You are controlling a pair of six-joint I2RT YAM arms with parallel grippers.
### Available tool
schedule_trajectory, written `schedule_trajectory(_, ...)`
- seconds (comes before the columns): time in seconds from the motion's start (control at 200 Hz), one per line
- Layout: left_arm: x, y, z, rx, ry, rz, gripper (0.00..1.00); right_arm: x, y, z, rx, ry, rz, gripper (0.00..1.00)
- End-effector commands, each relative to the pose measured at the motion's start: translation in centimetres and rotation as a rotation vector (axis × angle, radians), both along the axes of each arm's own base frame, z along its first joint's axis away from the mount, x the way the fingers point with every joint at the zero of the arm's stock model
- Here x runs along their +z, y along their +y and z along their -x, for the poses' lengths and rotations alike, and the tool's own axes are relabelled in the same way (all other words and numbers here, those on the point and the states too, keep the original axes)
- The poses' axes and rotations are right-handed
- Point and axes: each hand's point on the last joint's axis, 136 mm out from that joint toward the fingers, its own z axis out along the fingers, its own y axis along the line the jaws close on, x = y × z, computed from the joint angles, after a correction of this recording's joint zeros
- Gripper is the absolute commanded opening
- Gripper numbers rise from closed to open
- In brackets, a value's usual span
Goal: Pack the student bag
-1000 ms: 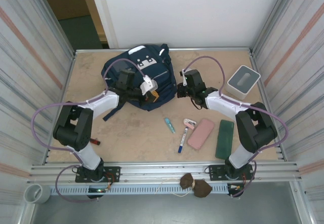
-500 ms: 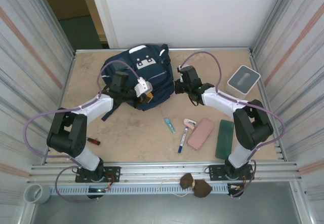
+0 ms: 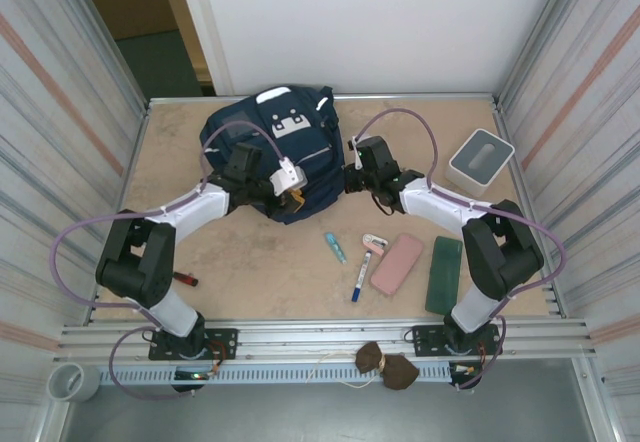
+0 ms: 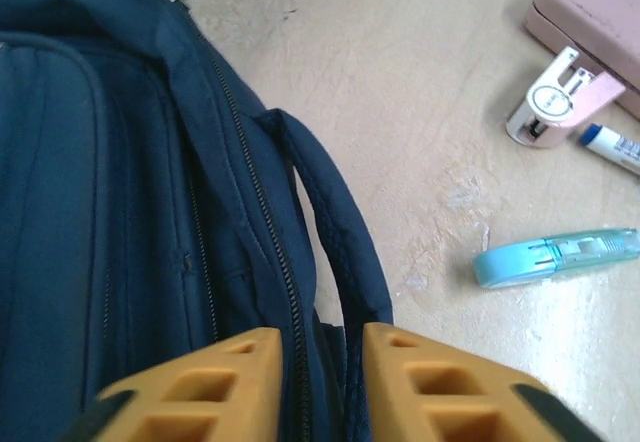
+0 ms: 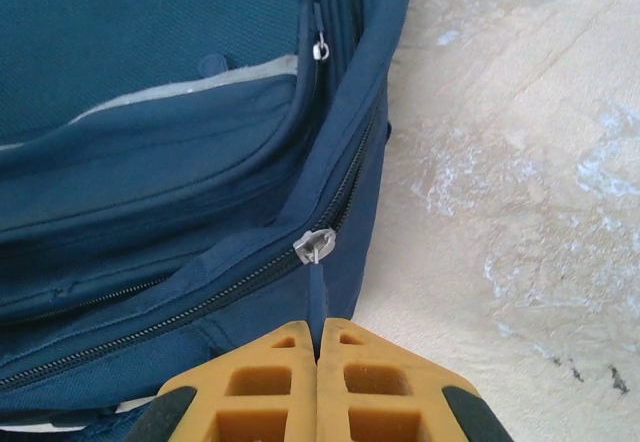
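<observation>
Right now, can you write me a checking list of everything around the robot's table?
Surface: beige table, scuffed with pale smears.
Job's things: navy student bag lying at the back.
Clutter: teal correction tape, pen, pink case, green case and grey box, all outside the bag.
Grippers: left gripper open, astride the bag's zipped edge; right gripper shut on the zip pull.
Cables: purple cables loop above each arm.
Surroundings: striped side walls, white back wall.
</observation>
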Motion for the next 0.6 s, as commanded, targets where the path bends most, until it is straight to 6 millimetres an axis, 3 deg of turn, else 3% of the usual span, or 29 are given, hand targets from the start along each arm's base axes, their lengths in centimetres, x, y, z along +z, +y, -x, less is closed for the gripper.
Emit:
schedule_trajectory(0.0,0.7,-1.1,-0.1,-0.016,-0.012,-0.014,0.42,1.0,0.2,0.5,-0.013,-0.014,-0.032,0.0)
schedule_trajectory(0.17,0.8,-3.7,-1.6,0.002,-0.083,-0.073,0.52,0.7,0.2,0.4,-0.023,-0.014,-0.032,0.0)
schedule_trajectory(0.386,0.5,-6.9,-4.8,0.059,-0.122,-0.1,0.53,0.7,0.0,0.6,-0.026,-0.018,-0.033,0.0)
schedule_trajectory(0.516,-0.4,-7.8,-6.5,0.094,-0.104,-0.101,0.49,0.6,-0.3,0.6,-0.033,-0.02,-0.037,0.0)
schedule_trajectory(0.596,-1.0,-7.9,-6.9,0.096,-0.093,-0.107,0.38,0.6,-0.6,0.7,-0.044,-0.028,-0.04,0.0)
